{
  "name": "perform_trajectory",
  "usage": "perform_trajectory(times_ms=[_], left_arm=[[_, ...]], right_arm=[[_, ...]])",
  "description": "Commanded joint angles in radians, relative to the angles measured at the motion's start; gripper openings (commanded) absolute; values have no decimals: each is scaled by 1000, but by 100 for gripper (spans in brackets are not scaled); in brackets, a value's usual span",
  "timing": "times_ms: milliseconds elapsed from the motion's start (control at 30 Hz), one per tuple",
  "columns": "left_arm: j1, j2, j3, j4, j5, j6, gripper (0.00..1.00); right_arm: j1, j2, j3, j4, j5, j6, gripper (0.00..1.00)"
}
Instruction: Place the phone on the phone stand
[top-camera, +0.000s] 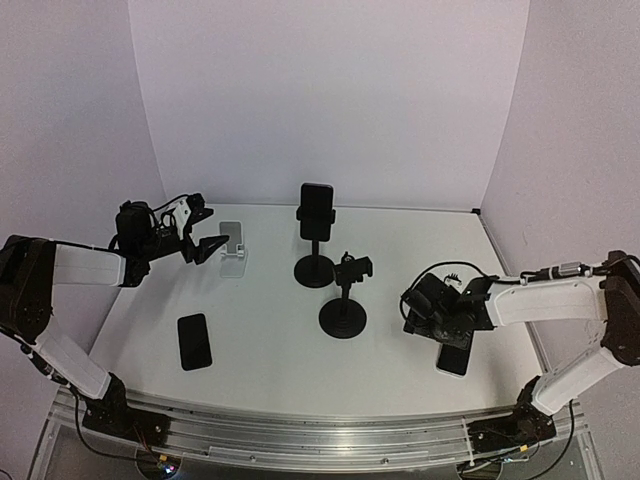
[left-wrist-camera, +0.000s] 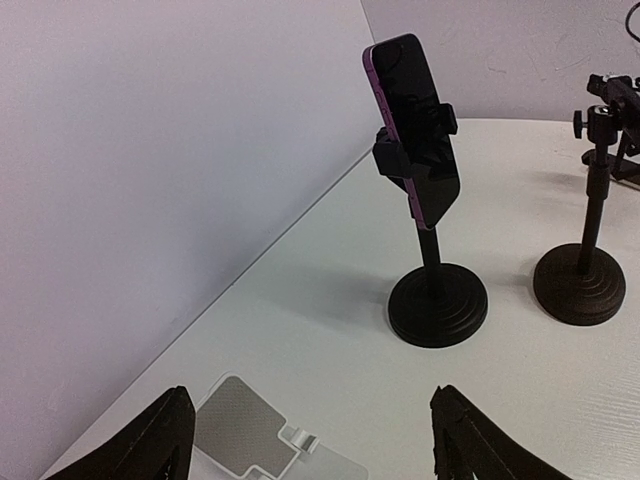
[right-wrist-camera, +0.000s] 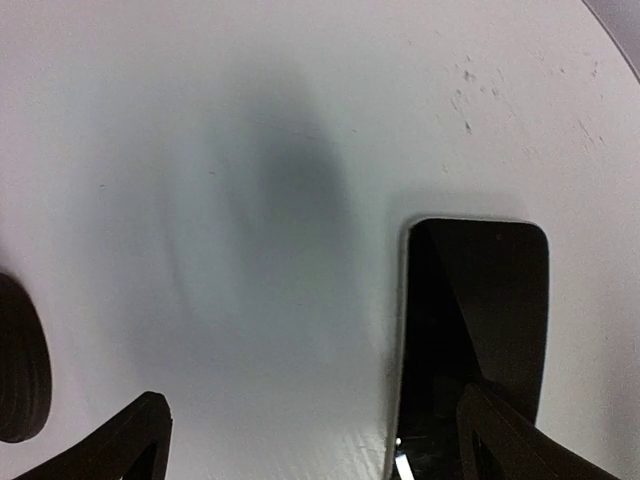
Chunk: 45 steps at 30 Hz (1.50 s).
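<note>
– Black phones, three of them from above. Where does each one sit?
– The clamped phone (top-camera: 317, 203) stands upright in the tall stand (top-camera: 314, 262) at the back of the white table (top-camera: 270, 385). The second phone (top-camera: 194, 341) lies flat at the left front, apart from both arms. The third phone (top-camera: 455, 358) lies flat at the right front, partly under the right gripper (top-camera: 447, 330).
– Does the overhead view show how that gripper stands?
– Poorly, because the wrist covers it. Its own camera settles it. The fingers are spread wide and hold nothing. One finger (right-wrist-camera: 520, 440) is over the near end of the third phone and the other is over bare table. That view also shows the phone's pale edge. At the far left it shows a dark round base (right-wrist-camera: 15, 370), but I cannot tell which stand it belongs to.
– And the left gripper (top-camera: 208, 246)?
– From above it hovers just beside the silver stand (top-camera: 231, 248) at the left rear. Its wrist camera shows both fingers (left-wrist-camera: 160, 440) wide apart, with the silver stand low between them and nothing held.
– Is any stand free?
– The empty stand (top-camera: 343, 300) is mid-table, between the tall stand and the right gripper, and its clamp holds nothing. The left wrist view catches it at the right edge. It also shows the clamped phone tilted back with a purple rim, which is hard to make out from overhead.
</note>
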Motion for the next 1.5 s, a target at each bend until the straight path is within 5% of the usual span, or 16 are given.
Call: perform_trajectory(times_ms=[0, 333, 833, 933, 1100, 1467], left_arm=[[-4, -36, 15, 6, 7, 6, 81], [-4, -66, 4, -17, -12, 24, 82], [-3, -70, -10, -16, -24, 30, 82], [-3, -68, -7, -15, -26, 30, 82], [-3, -67, -8, -17, -24, 28, 82], [-5, -70, 2, -26, -2, 16, 82]], right_arm=[[-145, -25, 36, -160, -200, -37, 98], [-495, 57, 86, -192, -497, -314, 98], [-521, 213, 83, -210, -542, -485, 97], [-522, 240, 85, -190, -542, -499, 91], [-522, 247, 90, -157, -519, -507, 61], [-520, 55, 86, -52, -486, -555, 43]])
